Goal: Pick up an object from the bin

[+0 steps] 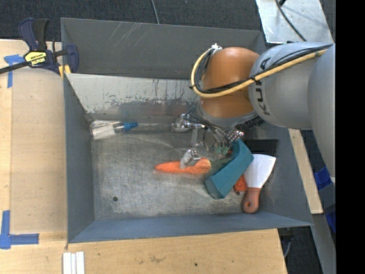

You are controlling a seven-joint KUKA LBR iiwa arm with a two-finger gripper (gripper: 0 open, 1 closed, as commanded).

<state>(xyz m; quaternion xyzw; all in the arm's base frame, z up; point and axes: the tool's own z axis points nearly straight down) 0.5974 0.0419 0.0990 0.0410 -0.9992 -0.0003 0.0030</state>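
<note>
End effector (191, 156): sat on carrot (169, 167), mid-bin; state could not be told.
Crowding right: teal block (231, 171), then spatula (259, 177).
Back left: clear tube (108, 129), apart.

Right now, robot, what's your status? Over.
Jaws low over the orange carrot, mid-bin. Carrot lying on the floor. Teal block close by one end. Over.

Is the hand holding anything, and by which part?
Cannot tell: the hand is down over the thick end of the orange carrot-shaped toy lying in the grey metal bin.
</note>
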